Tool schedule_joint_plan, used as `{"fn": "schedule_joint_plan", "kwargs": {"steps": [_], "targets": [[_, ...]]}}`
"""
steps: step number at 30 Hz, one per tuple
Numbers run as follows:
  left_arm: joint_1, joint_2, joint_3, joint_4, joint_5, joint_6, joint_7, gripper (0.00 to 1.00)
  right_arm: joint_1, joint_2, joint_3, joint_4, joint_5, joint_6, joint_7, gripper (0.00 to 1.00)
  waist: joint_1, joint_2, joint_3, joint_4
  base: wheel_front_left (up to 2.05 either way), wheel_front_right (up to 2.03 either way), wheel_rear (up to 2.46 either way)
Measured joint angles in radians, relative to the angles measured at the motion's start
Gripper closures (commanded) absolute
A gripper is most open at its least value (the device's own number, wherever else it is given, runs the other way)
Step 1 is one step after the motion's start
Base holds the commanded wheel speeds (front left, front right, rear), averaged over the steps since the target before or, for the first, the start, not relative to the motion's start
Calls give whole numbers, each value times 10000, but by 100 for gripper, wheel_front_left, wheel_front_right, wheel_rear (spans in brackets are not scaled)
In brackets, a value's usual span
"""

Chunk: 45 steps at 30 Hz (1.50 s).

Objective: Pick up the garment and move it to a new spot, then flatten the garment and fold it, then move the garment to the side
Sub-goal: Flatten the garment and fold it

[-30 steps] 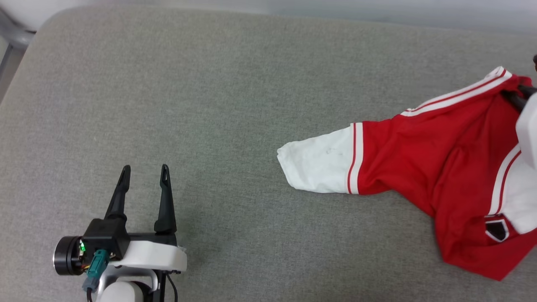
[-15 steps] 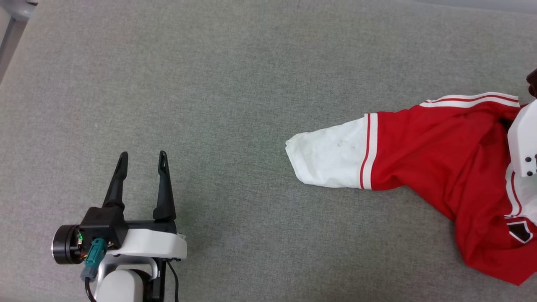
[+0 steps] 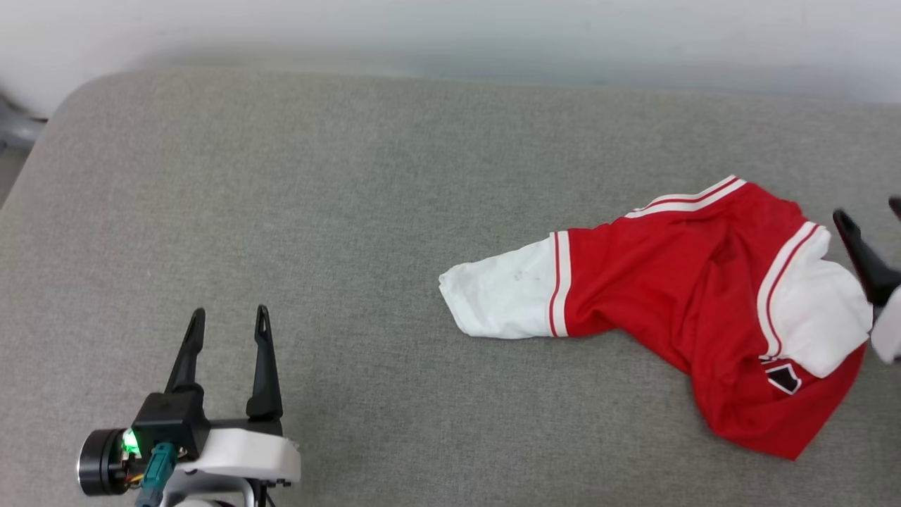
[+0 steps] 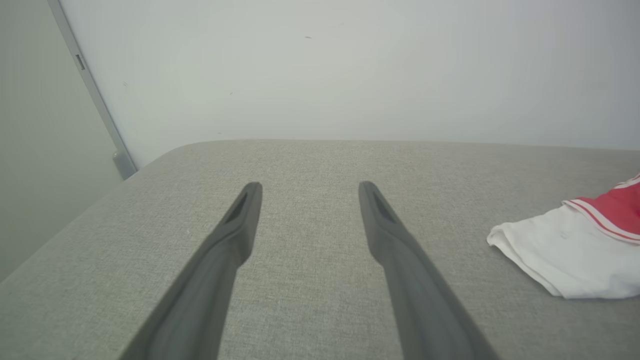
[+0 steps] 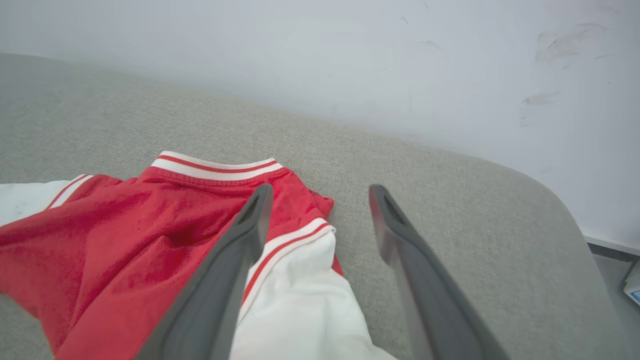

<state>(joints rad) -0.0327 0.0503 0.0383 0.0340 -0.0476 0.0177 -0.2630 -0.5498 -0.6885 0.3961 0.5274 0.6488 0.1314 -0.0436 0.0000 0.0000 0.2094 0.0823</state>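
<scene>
The garment (image 3: 669, 282), a red jersey with white sleeves and striped trim, lies crumpled on the right part of the grey padded surface, one white sleeve stretched to the left. My right gripper (image 3: 867, 208) stands open at its right edge, holding nothing. In the right wrist view the right gripper (image 5: 321, 188) hovers over the garment (image 5: 125, 235), with its left finger above the nearer white sleeve. My left gripper (image 3: 230, 312) is open and empty at the lower left, far from the cloth. The left wrist view has the left gripper (image 4: 310, 186) over bare fabric, the garment (image 4: 575, 250) off to the right.
The grey padded surface (image 3: 352, 211) has a rounded far-left corner and ends at a white wall (image 3: 450, 28). A grey metal frame (image 3: 17, 130) stands beyond the left edge. The surface's right edge (image 5: 575, 240) drops to the floor close to the right gripper.
My right gripper has opened and let go of the garment, which has dropped and settled on the surface. The camera has shifted. The left gripper keeps its pose.
</scene>
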Motion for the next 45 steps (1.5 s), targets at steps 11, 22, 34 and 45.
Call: {"fn": "schedule_joint_plan", "kwargs": {"steps": [11, 22, 34, 45], "targets": [[720, 2, 148, -105, 10, -21, 0, 0, 3918, 1856, -3547, -2301, -1774, 0, -153, 0, -1, 0, -735, -350, 0, 0, 0], [773, 2, 192, -217, 73, -100, 0, 0, 4839, 2681, -5079, -4527, -2830, 0, 1254, 0, -2, 0, -791, -436, 0, 0, 0], [194, 2, 8, -334, 65, -226, 0, 0, 2039, -314, -3095, -3672, -234, 0, 6180, 0, -1, 0, 179, -276, 0, 0, 0], [-551, 2, -174, -343, -69, -194, 0, 0, 532, -502, -1574, -1655, -4, 0, 8266, 0, 0, 0, 1395, 112, 0, 0, 0]]}}
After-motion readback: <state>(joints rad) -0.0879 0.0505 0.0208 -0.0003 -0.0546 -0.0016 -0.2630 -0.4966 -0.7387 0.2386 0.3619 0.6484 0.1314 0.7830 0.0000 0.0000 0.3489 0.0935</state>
